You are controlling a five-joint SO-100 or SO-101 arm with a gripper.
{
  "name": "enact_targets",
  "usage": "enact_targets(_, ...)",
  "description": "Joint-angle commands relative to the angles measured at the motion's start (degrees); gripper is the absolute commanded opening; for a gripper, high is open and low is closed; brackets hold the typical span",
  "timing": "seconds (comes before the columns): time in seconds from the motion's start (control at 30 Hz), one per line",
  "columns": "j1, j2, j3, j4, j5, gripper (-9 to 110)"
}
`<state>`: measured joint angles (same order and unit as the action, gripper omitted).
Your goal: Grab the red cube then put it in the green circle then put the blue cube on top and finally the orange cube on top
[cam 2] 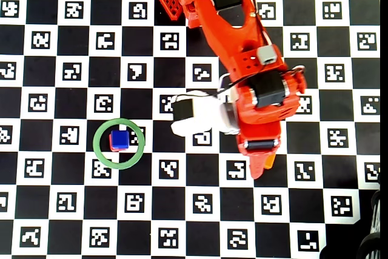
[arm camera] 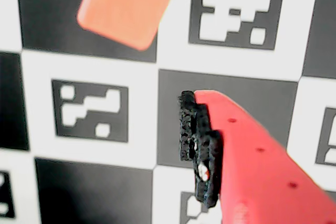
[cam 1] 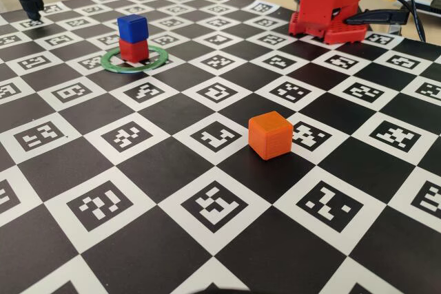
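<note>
1. In the fixed view, the orange cube [cam 1: 271, 135] is sitting nearest the camera, just right of centre, alone on the checkerboard mat [cam 1: 207, 253] and straddling a black square and a marker square.
2. In the wrist view, the same orange cube [arm camera: 127, 4] is showing blurred at the upper left of the frame, lying on the mat with nothing touching it.
3. Below and right of it in the wrist view, one red finger with a black pad [arm camera: 199, 150] is entering from the lower right corner and hanging apart from the cube. Only this one finger is showing, so I cannot tell how wide the gripper [arm camera: 191, 103] is standing.
4. In the overhead view, the red arm [cam 2: 242, 65] is reaching down from the top centre, its pointed tip [cam 2: 257, 168] lying right of centre, with a sliver of orange peeking out at its right edge.
5. Farther back in the fixed view, at upper left, the green circle [cam 1: 110, 62] is lying flat on the mat.
6. Inside it the red cube [cam 1: 134, 49] is resting on the mat, and the blue cube [cam 1: 132, 27] is sitting squarely on top of it.
7. At the far upper right of the fixed view, the arm's red base [cam 1: 331, 5] is standing on the mat's edge.
</note>
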<state>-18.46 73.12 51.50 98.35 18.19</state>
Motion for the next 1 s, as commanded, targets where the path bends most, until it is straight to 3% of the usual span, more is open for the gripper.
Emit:
enact_targets(0.0, -2.29, 4.13, -0.18, -3.25, 3.34, 43)
enact_targets(0.97, -3.78, -15.12, 6.24, -17.23, 4.13, 47)
